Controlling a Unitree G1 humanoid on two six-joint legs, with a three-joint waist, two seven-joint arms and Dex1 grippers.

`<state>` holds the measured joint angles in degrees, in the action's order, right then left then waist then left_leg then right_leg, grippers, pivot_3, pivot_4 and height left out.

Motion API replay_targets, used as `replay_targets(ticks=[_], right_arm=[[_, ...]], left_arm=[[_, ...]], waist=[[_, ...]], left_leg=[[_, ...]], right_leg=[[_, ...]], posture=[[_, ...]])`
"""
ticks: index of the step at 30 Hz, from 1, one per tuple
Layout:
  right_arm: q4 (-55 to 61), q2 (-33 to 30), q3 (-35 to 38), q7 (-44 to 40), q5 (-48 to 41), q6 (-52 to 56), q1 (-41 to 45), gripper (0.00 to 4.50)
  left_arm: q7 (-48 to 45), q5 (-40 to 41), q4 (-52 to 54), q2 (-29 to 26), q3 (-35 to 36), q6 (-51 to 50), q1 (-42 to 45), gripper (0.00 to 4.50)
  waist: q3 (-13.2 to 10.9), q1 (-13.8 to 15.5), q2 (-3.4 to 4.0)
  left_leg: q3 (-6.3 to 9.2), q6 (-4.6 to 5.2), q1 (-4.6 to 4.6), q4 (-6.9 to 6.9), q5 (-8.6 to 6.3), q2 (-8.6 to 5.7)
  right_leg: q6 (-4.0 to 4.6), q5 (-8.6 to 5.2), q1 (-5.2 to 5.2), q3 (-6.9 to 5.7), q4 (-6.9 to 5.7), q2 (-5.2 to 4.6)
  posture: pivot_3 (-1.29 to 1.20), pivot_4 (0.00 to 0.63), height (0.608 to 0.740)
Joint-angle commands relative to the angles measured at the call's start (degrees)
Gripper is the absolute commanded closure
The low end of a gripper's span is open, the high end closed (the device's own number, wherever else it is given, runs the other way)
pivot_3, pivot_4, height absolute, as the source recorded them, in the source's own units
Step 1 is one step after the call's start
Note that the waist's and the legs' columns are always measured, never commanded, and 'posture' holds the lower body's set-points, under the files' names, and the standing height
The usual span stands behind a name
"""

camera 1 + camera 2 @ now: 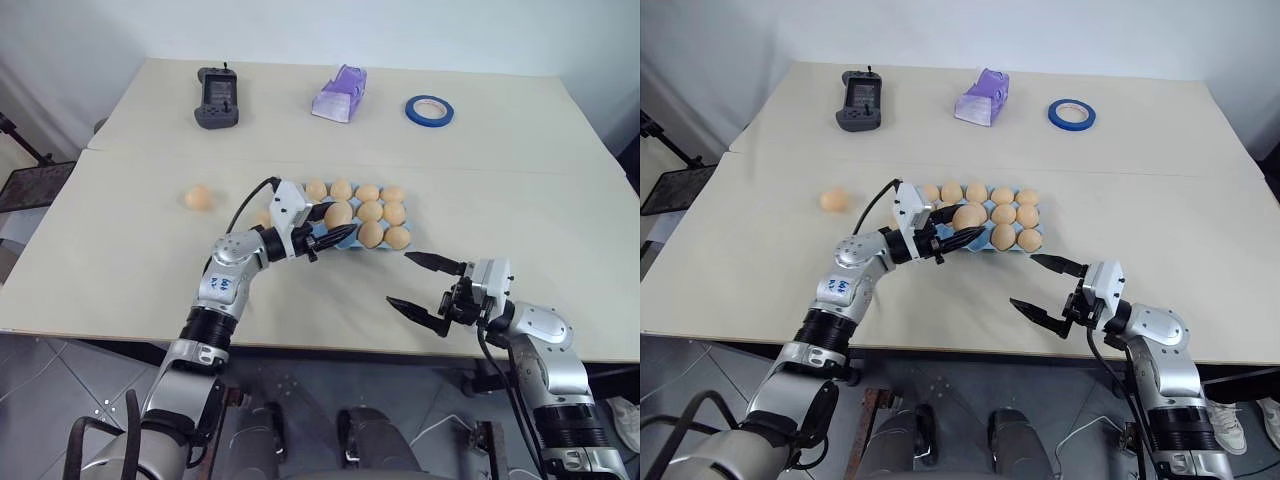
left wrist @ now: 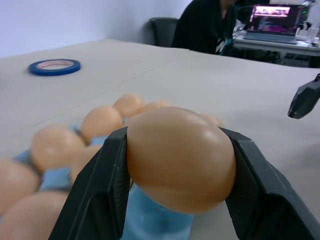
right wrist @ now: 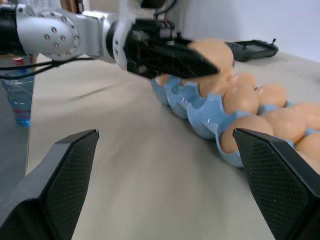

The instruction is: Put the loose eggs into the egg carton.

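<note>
The light blue egg carton (image 1: 324,234) lies mid-table with several pale orange eggs in its cups. Over its near left corner, my left gripper (image 1: 340,222) is shut on one egg (image 2: 180,157), a black finger (image 2: 100,195) pressed to each side. That egg hangs just above the cups, as the right wrist view also shows over the carton (image 3: 200,117). One loose egg (image 1: 199,197) rests on the table well to the carton's left. My right gripper (image 1: 400,278) hovers open and holds nothing, near the front edge to the carton's right.
Along the back of the table are a black handheld controller (image 1: 217,98), a lilac plastic box (image 1: 340,93) and a blue tape roll (image 1: 429,110). A seam crosses the table behind the carton. A person (image 2: 205,25) sits at a laptop beyond the table.
</note>
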<state>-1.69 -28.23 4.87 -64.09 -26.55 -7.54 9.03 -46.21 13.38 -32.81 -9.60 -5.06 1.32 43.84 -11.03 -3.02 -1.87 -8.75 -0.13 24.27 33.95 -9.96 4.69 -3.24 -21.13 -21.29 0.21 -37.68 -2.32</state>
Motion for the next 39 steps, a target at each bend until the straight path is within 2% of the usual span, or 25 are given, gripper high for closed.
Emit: replay_targets(ticks=[1, 2, 9, 13, 18, 25, 29, 32, 36, 39], right_arm=[[3.7, -0.1, 1.2, 1.4, -0.5, -0.9, -1.0, 0.0], [4.0, -0.1, 1.2, 1.7, -0.6, -0.8, -1.2, 0.0], [4.8, -0.1, 1.3, 3.0, -0.6, -1.0, -1.8, 0.0], [3.8, 0.2, 0.6, 2.6, -0.5, -1.1, -1.1, 0.0], [1.6, 0.8, -0.7, 1.2, -0.4, -1.2, 0.9, 0.0], [-1.9, 2.2, -1.5, 0.0, 0.2, -3.0, 3.3, 0.0], [-4.9, 3.5, -1.9, -0.7, 0.8, -5.7, 4.7, 0.0], [-6.5, 4.3, -2.1, -1.0, 1.2, -7.1, 5.1, 0.0], [-7.9, 4.8, -2.1, -1.7, 1.6, -8.6, 4.9, 0.0], [-9.0, 5.5, -2.0, -1.1, 2.2, -9.8, 5.3, 0.0]], left_arm=[[-0.6, -1.2, -5.0, 0.8, 0.5, 3.5, 3.2, 2.32], [-0.9, -1.4, -6.1, 1.0, 0.6, 4.1, 3.6, 2.32], [-1.2, -1.6, -6.1, -0.5, 1.6, 6.8, 1.9, 0.05], [-1.7, -0.1, -0.8, -1.8, 3.1, 7.4, -1.0, 0.01], [-2.3, 3.5, 12.6, -6.1, 7.0, 5.6, -7.7, 0.01], [2.0, 9.4, 31.0, -15.0, 18.4, -0.7, -25.2, 0.01], [3.2, 9.8, 33.7, -18.7, 24.6, -0.7, -36.1, 0.01], [5.2, 9.8, 34.4, -19.3, 27.5, -0.9, -41.3, 0.01], [8.3, 10.5, 35.6, -18.0, 30.0, -1.4, -45.4, 0.01], [9.6, 10.2, 36.9, -16.9, 28.9, -1.4, -46.1, 0.01]], waist=[[0.0, 0.0, 0.0], [0.0, 0.0, -0.01], [0.0, 0.0, -0.02], [0.0, 0.0, -0.02], [0.0, -0.2, -0.02], [0.0, -0.4, -0.01], [0.0, -0.3, -0.02], [0.0, -0.2, -0.02], [0.0, -0.2, -0.02], [0.0, -0.4, -0.02]], left_leg=[[0.0, 0.0, 0.01, 0.0, 0.0, 0.0], [0.0, -0.01, 0.01, 0.0, 0.0, 0.0], [0.01, -0.08, 0.03, 0.0, -0.03, 0.0], [0.0, -0.1, 0.03, 0.0, -0.01, 0.01], [0.0, -0.12, 0.03, 0.0, 0.0, 0.04], [-0.03, -0.06, -0.02, -0.04, 0.04, 0.11], [-0.02, -0.16, -0.03, -0.03, -0.06, 0.06], [-0.01, -0.14, -0.05, -0.03, -0.1, 0.04], [0.04, -0.15, -0.03, -0.13, -0.11, 0.01], [0.03, -0.15, -0.03, -0.34, -0.11, 0.0]], right_leg=[[0.0, 0.0, -0.02, 0.0, 0.0, 0.0], [0.0, 0.0, -0.01, 0.01, 0.0, 0.0], [0.0, 0.0, -0.01, -0.02, -0.01, -0.01], [0.0, 0.0, -0.01, -0.01, -0.01, -0.01], [0.0, 0.0, -0.02, -0.02, -0.08, 0.01], [0.0, -0.01, -0.02, 0.01, -0.13, 0.03], [0.01, -0.01, 0.01, -0.01, -0.11, -0.09], [0.03, 0.0, 0.04, -0.03, -0.06, -0.19], [0.16, -0.06, 0.03, -0.08, 0.05, -0.32], [0.18, -0.05, 0.03, -0.08, 0.19, -0.33]], posture=[[0.0, 0.15, 0.74], [0.0, 0.15, 0.74], [0.0, 0.15, 0.74], [0.0, 0.15, 0.74], [0.0, 0.15, 0.74], [0.0, 0.15, 0.74], [0.0, 0.15, 0.74], [0.0, 0.15, 0.74], [0.0, 0.15, 0.74], [0.0, 0.15, 0.74]])
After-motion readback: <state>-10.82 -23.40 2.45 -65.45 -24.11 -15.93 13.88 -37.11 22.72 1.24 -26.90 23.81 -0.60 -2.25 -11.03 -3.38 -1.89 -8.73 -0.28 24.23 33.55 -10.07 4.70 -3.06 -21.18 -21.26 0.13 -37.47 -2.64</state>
